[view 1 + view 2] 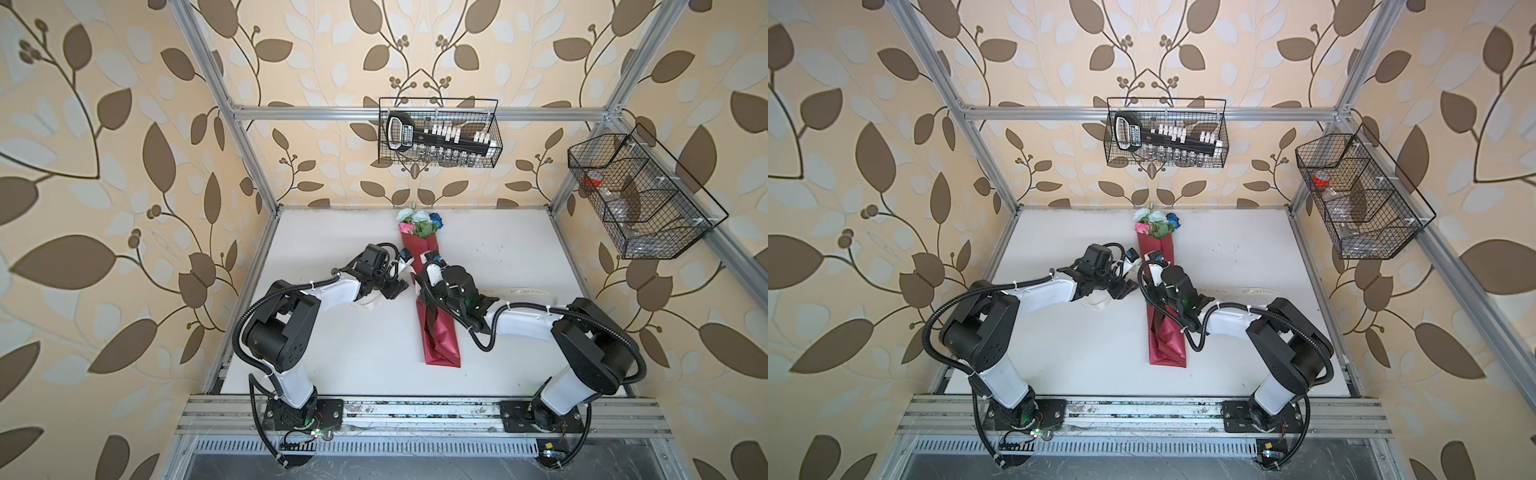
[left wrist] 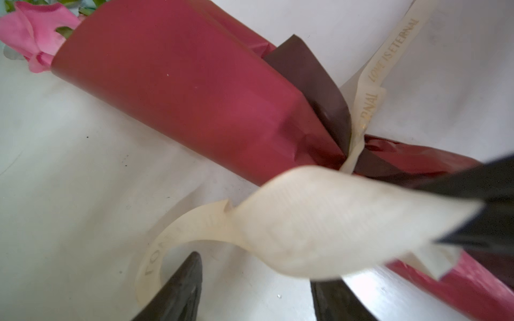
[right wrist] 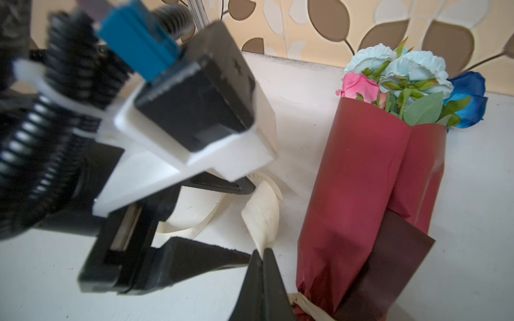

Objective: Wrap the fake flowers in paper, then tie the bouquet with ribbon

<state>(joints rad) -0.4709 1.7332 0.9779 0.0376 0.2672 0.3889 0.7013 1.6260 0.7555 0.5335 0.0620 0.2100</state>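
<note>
- The bouquet of fake flowers (image 1: 417,222) lies flat in the middle of the white table (image 1: 332,353). Its blooms point at the far wall and its stems are rolled inside the red wrapping sheet (image 2: 180,91).
- The cream ribbon (image 2: 306,222) already goes round the narrow waist of the wrap and pinches the sheet in there, so the wrapping and the first turn look done. One printed tail runs off across the table on the right arm's side.
- The right gripper (image 3: 262,253) has its jaws together, clamped on a broad fold of the ribbon just beside the waist.
- The left gripper (image 3: 249,222) has its jaws apart and grips nothing. A curl of ribbon lies loose between and under its fingers.
- I see no finished knot or bow (the crossing at the waist is too bunched to read properly). I judge the job a bit past halfway: a loop has to be passed, pulled snug and let go.
</note>
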